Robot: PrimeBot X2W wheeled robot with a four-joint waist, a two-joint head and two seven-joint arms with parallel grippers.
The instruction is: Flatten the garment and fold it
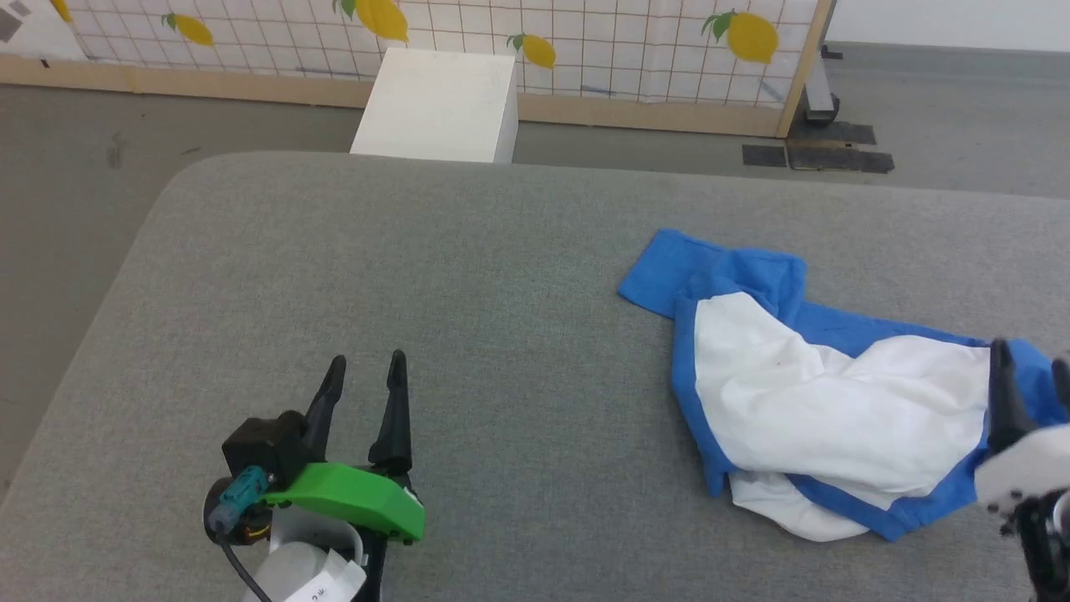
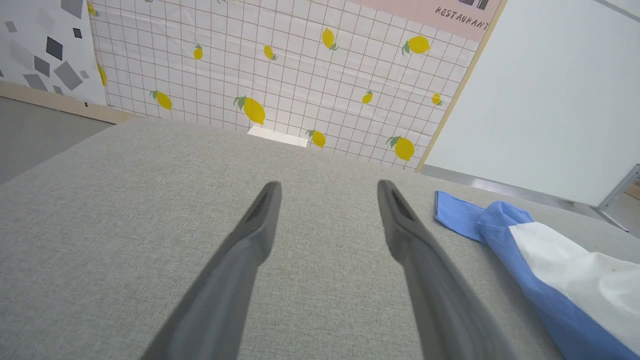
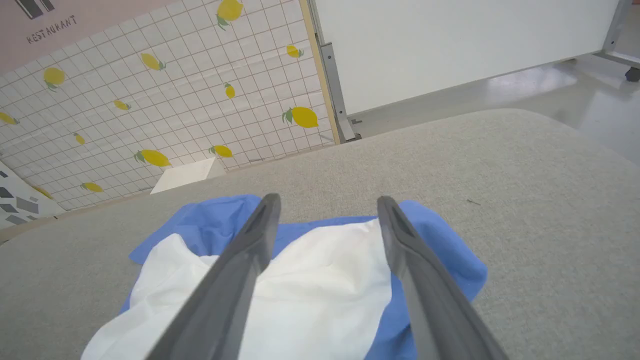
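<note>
The garment (image 1: pixel 827 401), white with royal-blue sleeves and edging, lies crumpled on the right half of the grey padded table (image 1: pixel 518 276). My right gripper (image 1: pixel 1030 374) stands open at the garment's right end, and in its wrist view its fingers are spread over the garment (image 3: pixel 325 280) with nothing between them. Far to the left near the front edge, my left gripper (image 1: pixel 364 369) is open over bare table. The left wrist view has the left gripper (image 2: pixel 327 192) spread wide, with the garment (image 2: pixel 550 265) off to its right.
A white box (image 1: pixel 439 104) stands on the floor behind the table's far edge. Behind it runs a low partition (image 1: pixel 501 42) with a lemon-print grid. The table's rounded left corner (image 1: pixel 167 192) drops to grey floor.
</note>
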